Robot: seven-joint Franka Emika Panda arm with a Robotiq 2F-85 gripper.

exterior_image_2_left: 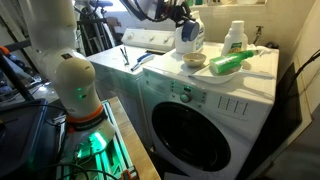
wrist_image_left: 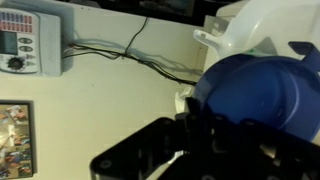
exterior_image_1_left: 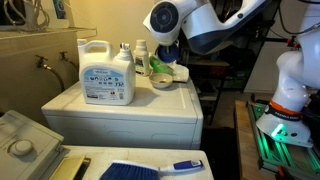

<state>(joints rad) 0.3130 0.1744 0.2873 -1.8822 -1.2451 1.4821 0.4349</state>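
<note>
A large white detergent jug with a blue label stands on top of a white front-loading machine; it shows in both exterior views. My gripper hangs above the bowl, beside the jug, and it also shows high in an exterior view. In the wrist view a blue cup fills the right side, right against my dark fingers. The fingers are closed on the cup.
A bowl, a green bottle lying on its side and a white bottle with a green label share the machine top. A top-loading washer stands beside it. A thermostat and cables hang on the wall.
</note>
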